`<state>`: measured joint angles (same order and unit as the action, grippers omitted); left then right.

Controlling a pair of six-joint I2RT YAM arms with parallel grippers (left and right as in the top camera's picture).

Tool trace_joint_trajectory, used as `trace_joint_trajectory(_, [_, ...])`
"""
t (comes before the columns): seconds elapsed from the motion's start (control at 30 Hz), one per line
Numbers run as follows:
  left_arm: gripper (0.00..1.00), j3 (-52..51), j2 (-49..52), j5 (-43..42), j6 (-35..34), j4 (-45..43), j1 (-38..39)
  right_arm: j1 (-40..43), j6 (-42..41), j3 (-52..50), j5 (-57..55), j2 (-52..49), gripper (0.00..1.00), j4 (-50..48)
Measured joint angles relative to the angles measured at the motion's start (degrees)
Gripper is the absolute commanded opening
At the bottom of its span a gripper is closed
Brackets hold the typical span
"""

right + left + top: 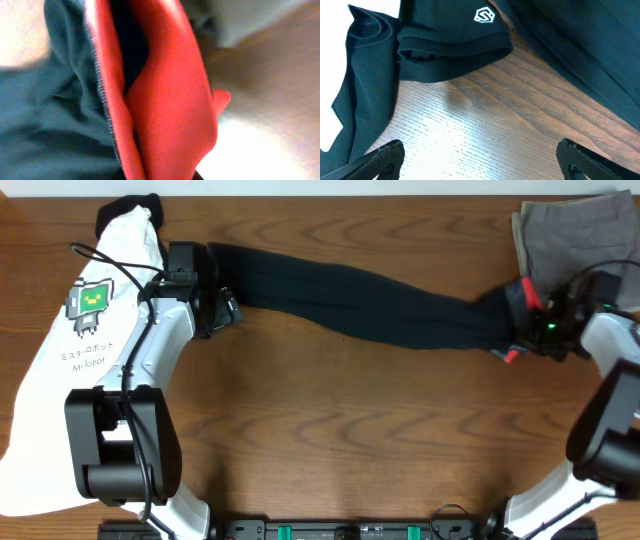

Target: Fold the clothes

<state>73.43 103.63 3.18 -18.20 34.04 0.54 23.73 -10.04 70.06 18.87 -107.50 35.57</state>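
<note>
The clothes, black trousers, lie stretched across the table from left to right. Their coral-red waistband edge is at the right end, and my right gripper is shut on it. The right wrist view is filled by the red waistband and black cloth, which hide the fingers. My left gripper hovers open at the leg ends. In the left wrist view its fingers stand wide apart over bare wood, just short of the leg cuff with a white logo.
A white T-shirt with a green robot print lies along the left side under the left arm. Grey-olive folded trousers sit at the back right corner, close behind the right gripper. Bare wooden table stretches in front of the trousers.
</note>
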Motion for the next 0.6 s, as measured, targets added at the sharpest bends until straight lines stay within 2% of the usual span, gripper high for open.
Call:
trace_joint_trajectory(0.3, [0.98, 0.00, 0.00, 0.00, 0.00, 0.02, 0.00, 6.43, 3.06, 0.22, -0.57, 13.29, 0.01, 6.69])
trace_joint_trajectory(0.47, [0.98, 0.02, 0.00, 0.00, 0.00, 0.00, 0.00, 5.14, 6.10, 0.28, 0.63, 14.34, 0.01, 7.82])
trace_joint_trajectory(0.6, [0.98, 0.00, 0.00, 0.00, 0.00, 0.00, 0.00, 1.05, 7.54, 0.28, 1.36, 14.34, 0.01, 7.32])
